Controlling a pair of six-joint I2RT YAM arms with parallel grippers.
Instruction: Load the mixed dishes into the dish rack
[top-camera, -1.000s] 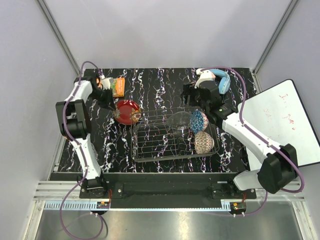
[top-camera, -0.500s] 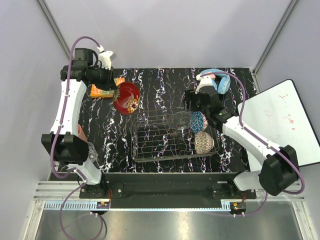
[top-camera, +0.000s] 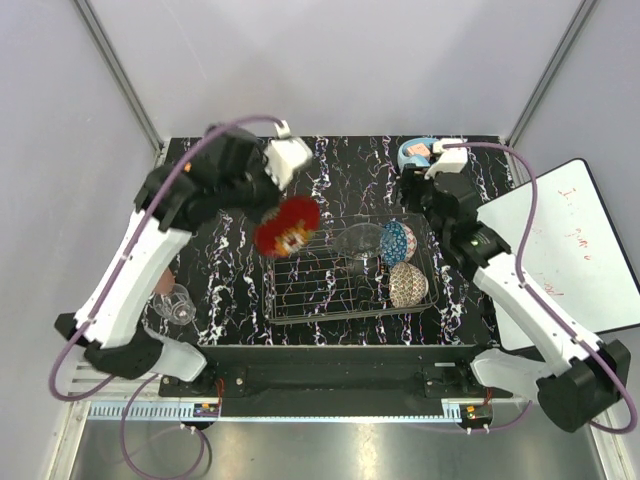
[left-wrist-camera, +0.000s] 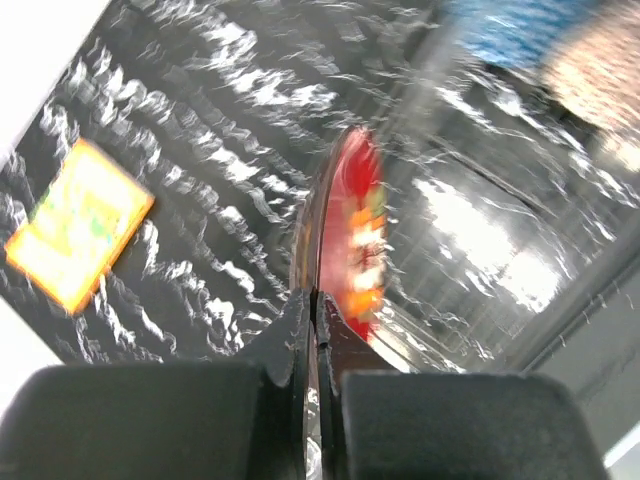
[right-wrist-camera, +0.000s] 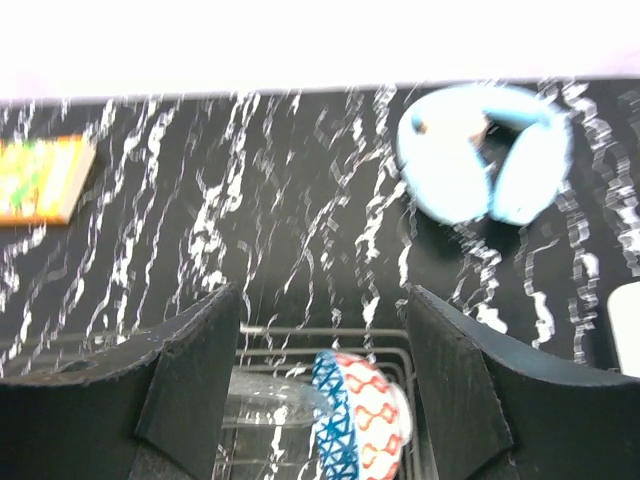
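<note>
Dish rack: glass bowl, blue bowl, beige bowl inside. My left end effector pinches red plate; right end effector wide.

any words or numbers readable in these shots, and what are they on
No text here is clear enough to quote.
Whiteboard: faint red handwriting, too small to read.
Book: cover print blurred, unreadable.
Plate: orange decoration, blurred, no letters made out.
</note>
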